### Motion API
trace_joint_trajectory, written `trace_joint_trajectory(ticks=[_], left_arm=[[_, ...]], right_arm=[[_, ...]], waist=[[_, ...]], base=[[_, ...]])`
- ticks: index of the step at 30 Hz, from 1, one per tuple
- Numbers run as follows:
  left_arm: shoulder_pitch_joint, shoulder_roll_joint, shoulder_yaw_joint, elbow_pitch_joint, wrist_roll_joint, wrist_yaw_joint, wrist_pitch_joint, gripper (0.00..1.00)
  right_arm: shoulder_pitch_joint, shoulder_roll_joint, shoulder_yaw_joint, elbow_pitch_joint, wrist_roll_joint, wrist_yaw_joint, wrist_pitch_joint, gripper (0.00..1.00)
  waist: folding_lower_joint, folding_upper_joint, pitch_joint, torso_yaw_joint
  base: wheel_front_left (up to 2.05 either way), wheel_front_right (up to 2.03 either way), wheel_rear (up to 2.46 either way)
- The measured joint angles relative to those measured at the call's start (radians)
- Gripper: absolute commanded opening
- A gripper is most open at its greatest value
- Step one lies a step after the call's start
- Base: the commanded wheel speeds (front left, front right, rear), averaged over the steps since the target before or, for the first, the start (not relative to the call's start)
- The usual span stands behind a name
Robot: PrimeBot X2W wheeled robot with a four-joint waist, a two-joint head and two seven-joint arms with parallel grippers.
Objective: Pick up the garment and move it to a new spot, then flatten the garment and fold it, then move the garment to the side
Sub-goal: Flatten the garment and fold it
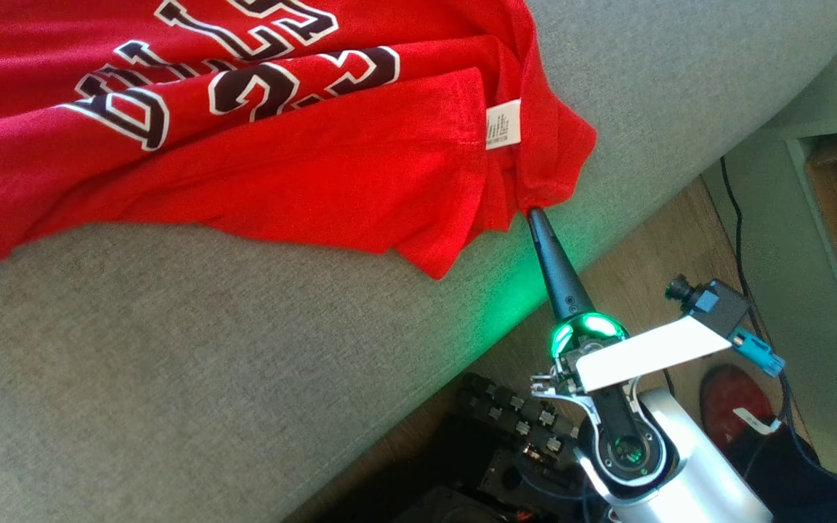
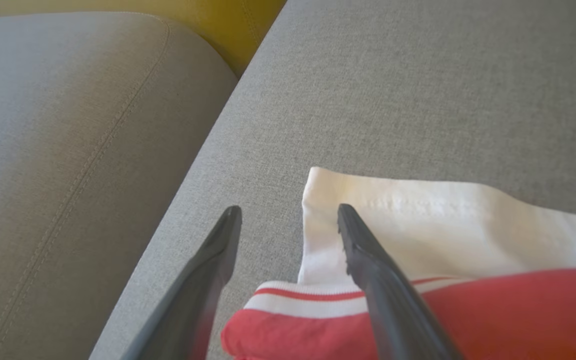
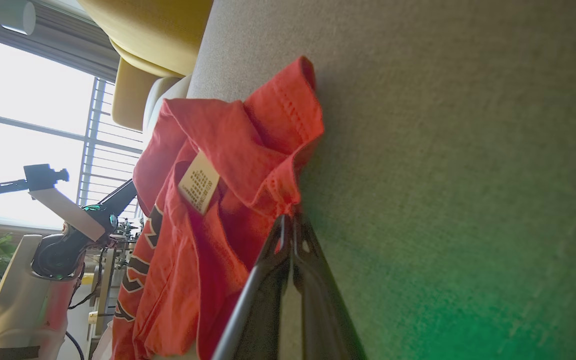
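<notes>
The garment (image 1: 280, 145) lies on the sofa seat (image 1: 171, 363) at 11 o'clock, with the right gripper (image 1: 537, 216) touching its 4 o'clock corner and the floor (image 1: 651, 261) farther out at 4 o'clock.

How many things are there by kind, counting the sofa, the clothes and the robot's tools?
Grey sofa: 1
Red jersey: 1
Tools: 2 (left tool open, right tool shut on the jersey's edge)
Total: 4

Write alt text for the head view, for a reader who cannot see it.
The right end effector, shut, pinches an edge of a rumpled red garment with black-and-white lettering lying on a grey sofa cushion. A white care label shows near the pinched edge, and wooden floor lies past the cushion's front.
</notes>
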Motion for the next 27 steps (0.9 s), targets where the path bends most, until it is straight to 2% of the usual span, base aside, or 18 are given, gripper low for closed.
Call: trace_joint_trajectory(ticks=[6,9,12,14,16,23,27], left_arm=[[0.002,0.002,-0.001,-0.023,-0.01,0.0,0.081,1.0],[0.006,0.029,-0.001,-0.048,-0.003,0.0,0.112,1.0],[0.027,0.079,0.0,-0.098,-0.067,0.001,0.153,1.0],[0.032,0.107,0.003,-0.156,-0.099,0.001,0.187,0.39],[0.032,0.127,0.001,-0.199,-0.131,0.001,0.209,0.0],[0.033,0.183,0.002,-0.291,-0.182,0.001,0.267,0.0],[0.033,0.207,-0.003,-0.327,-0.187,0.001,0.229,0.0]], right_arm=[[0.021,0.001,-0.004,-0.018,-0.003,0.0,0.0,0.0],[0.025,0.001,-0.003,-0.037,-0.013,0.0,0.0,0.0],[0.039,0.003,-0.003,-0.061,-0.029,0.0,0.0,0.0],[0.056,0.003,-0.003,-0.066,-0.038,0.0,0.0,0.0],[0.068,0.003,-0.003,-0.07,-0.042,0.0,0.0,0.0],[0.072,0.003,-0.003,-0.088,-0.054,0.0,0.0,0.0],[0.072,0.003,-0.003,-0.091,-0.054,0.0,0.0,0.0]], waist=[[0.0,0.0,-0.001,0.003],[0.0,0.0,0.0,0.004],[0.0,0.0,0.001,0.006],[0.0,0.0,0.004,0.006],[0.0,0.0,0.008,0.006],[0.0,0.0,0.014,0.005],[0.0,0.0,0.014,0.003]], base=[[0.0,0.0,0.0],[0.0,0.0,0.0],[0.0,0.0,0.0],[0.0,0.0,0.0],[0.0,0.0,0.0],[0.0,0.0,0.0],[0.0,0.0,0.0]])
